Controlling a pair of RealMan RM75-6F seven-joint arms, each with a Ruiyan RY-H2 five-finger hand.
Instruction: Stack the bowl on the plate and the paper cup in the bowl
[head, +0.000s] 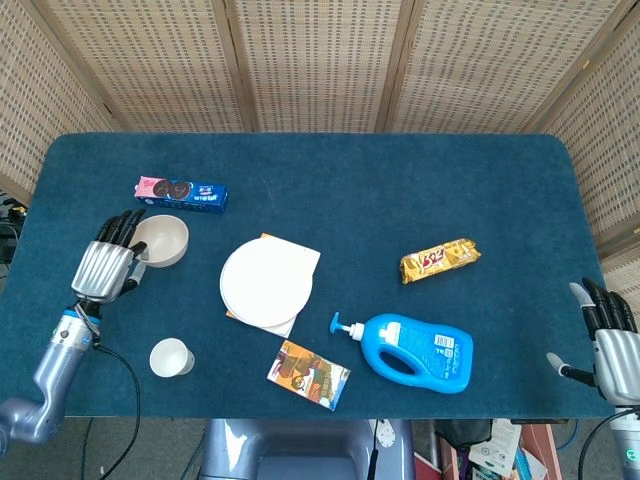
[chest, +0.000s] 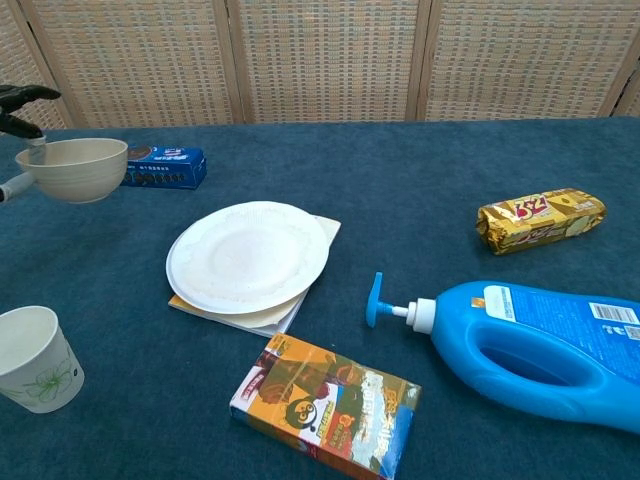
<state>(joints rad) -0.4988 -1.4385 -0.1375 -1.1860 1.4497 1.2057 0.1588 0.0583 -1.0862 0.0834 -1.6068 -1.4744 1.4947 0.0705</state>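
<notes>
The robot's left hand (head: 108, 268) grips the small cream ceramic bowl (head: 162, 241) by its left rim, holding it above the dark blue cloth-covered table (head: 350, 190), mouth up and roughly level. The bowl hangs left of the round white paper plate (head: 265, 284), well apart from it, and just in front of the blue biscuit box (head: 181, 193) (whose long side runs left to right). The plate lies flat on a pale square card (head: 300, 256). The white paper cup (head: 171, 357) stands upright, mouth up, near the table's front left edge. The right hand (head: 608, 335) waits at the table's right front corner, fingers spread and holding nothing. A blue pump bottle (head: 415, 351) lies on its side, nozzle pointing left.
</notes>
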